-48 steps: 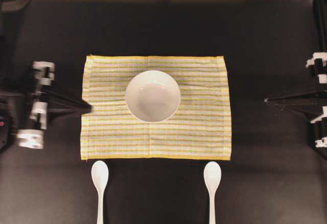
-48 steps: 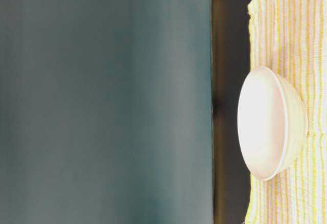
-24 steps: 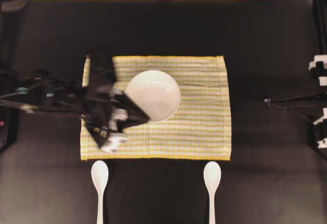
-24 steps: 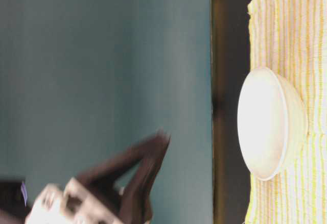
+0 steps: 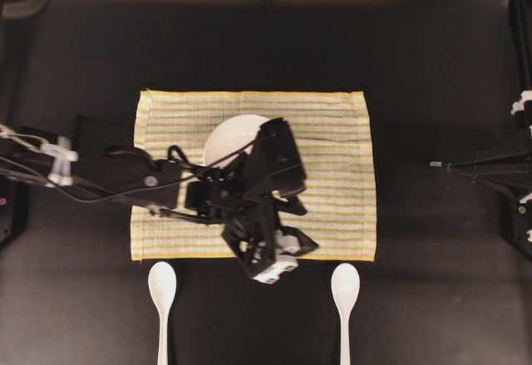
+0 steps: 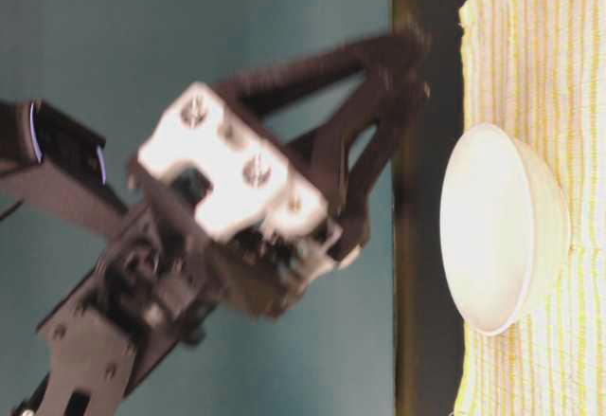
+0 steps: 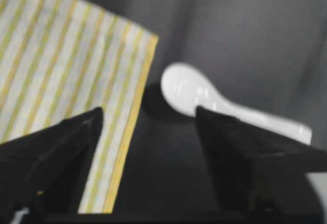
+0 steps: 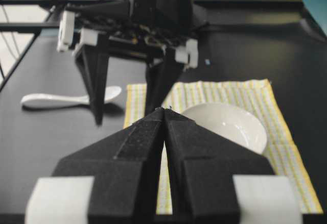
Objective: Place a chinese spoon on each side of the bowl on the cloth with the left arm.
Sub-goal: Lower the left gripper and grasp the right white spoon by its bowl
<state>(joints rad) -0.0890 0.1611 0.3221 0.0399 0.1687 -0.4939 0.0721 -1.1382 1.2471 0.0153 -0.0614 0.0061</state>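
The left hand (image 5: 278, 207) reaches over the cloth (image 5: 332, 215) toward the right spoon (image 5: 345, 294), with its fingers (image 7: 71, 142) spread wide and nothing in them. It looks like the reach for the first spoon. Both spoons lie on the black counter (image 5: 432, 298) just past the cloth's near edge, the left spoon (image 5: 162, 298) well apart from the other. The bowl (image 5: 229, 132) sits on the cloth, partly under the arm. Next the hand should go down over the spoon's handle. There is open counter around it. The right hand (image 8: 164, 113) waits pressed shut, off to the side.
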